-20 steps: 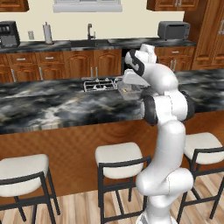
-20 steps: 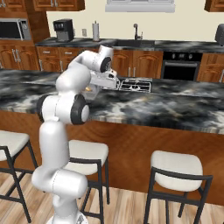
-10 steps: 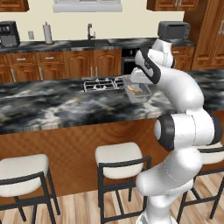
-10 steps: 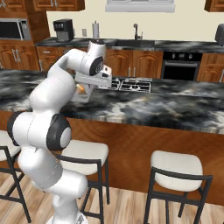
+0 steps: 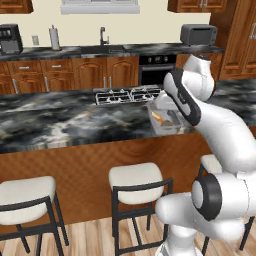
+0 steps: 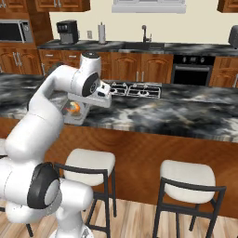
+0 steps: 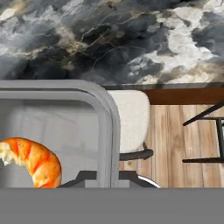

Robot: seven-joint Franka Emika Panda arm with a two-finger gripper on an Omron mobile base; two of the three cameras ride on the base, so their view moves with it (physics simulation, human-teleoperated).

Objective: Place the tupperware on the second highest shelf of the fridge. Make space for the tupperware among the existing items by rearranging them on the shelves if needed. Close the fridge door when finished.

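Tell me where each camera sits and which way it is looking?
Left base view: behind the arm's left, facing the marble island counter; arm at right, carrying the tupperware.
Right base view: behind the arm's right, facing the same counter; arm at left.
Hand view: on the hand, looking down past the tupperware's rim at a stool and floor.
Both base views share the cooktop.

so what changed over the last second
The arm pulled back toward its base, carrying the tupperware from above the counter near the cooktop out over the counter's near edge. The jaws stayed shut on it. Cooktop and stools stayed put.
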